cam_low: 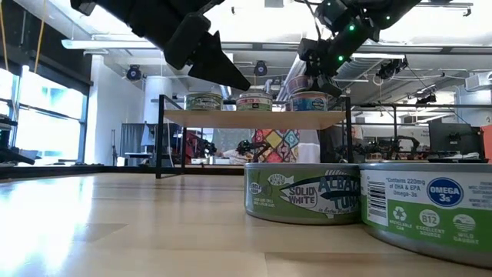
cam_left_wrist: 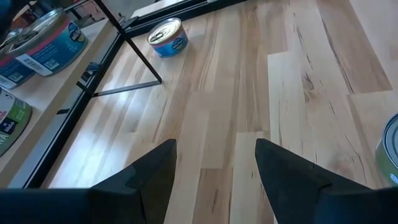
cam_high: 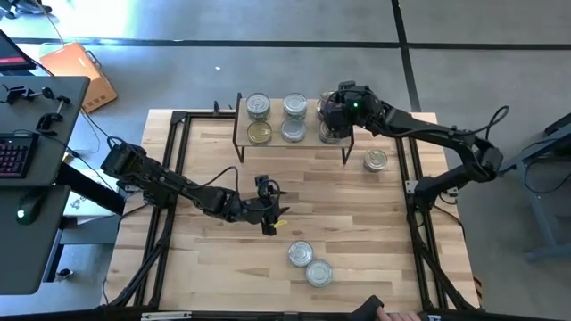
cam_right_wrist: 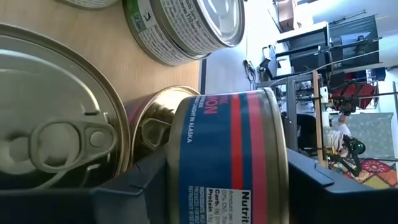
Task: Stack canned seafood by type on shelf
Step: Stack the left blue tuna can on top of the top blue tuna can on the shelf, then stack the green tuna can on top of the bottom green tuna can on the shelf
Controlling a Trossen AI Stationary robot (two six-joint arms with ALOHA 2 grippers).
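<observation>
The shelf (cam_high: 308,143) stands at the table's far side with several tins on its board, silver-lidded (cam_high: 258,106) and gold-lidded (cam_high: 259,134). My right gripper (cam_high: 332,114) is over the shelf's right end, part open around a blue-and-red labelled tin (cam_right_wrist: 230,143) above a gold-lidded tin (cam_right_wrist: 152,124). My left gripper (cam_high: 270,223) hangs open above the table's middle, nothing between its fingers (cam_left_wrist: 155,168). One tin (cam_high: 376,160) sits on the table right of the shelf. Two more tins (cam_high: 300,253) (cam_high: 318,272) lie near the front edge. My right gripper has the blue-and-red tin between its fingers, one finger (cam_right_wrist: 134,183) at each flat end. The fingers come slanting down from the table's right side. The tin stays level over the gold-lidded tin; whether it rests on it I cannot tell.
Black frame rails (cam_high: 174,169) run along the table's left and right sides. The shelf's thin black legs (cam_left_wrist: 140,59) reach down to the tabletop. A desk with a keyboard (cam_high: 13,156) stands left of the table. Bare wood lies between the shelf and the front tins.
</observation>
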